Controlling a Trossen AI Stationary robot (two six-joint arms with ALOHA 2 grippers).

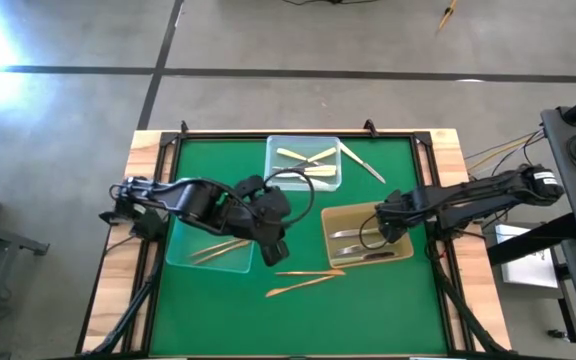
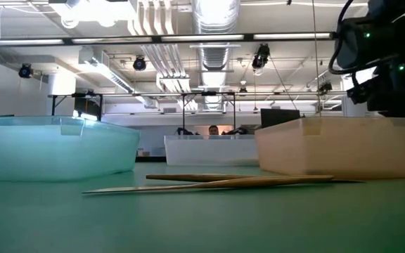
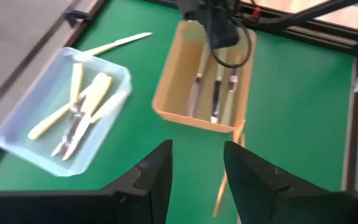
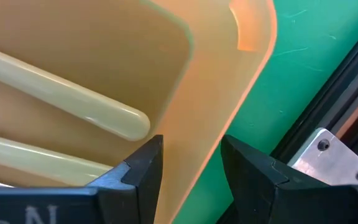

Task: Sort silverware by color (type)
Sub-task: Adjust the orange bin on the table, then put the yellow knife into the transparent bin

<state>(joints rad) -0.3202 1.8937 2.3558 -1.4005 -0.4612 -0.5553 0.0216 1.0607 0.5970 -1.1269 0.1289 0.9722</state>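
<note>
Silverware lies sorted in three trays. Cream pieces are in the far bluish tray, gold ones in the left clear tray, and pale green-handled ones in the amber tray. Two gold pieces lie loose on the green mat near the front, and one cream piece lies beside the far tray. My left gripper is open and empty, raised above the mat between the left tray and the loose gold pieces. My right gripper is open, pointing down over the amber tray's corner.
The green mat is framed by black rails on a wooden table. In the low view the loose gold pieces lie between the left tray and the amber tray. Bare mat lies along the near edge.
</note>
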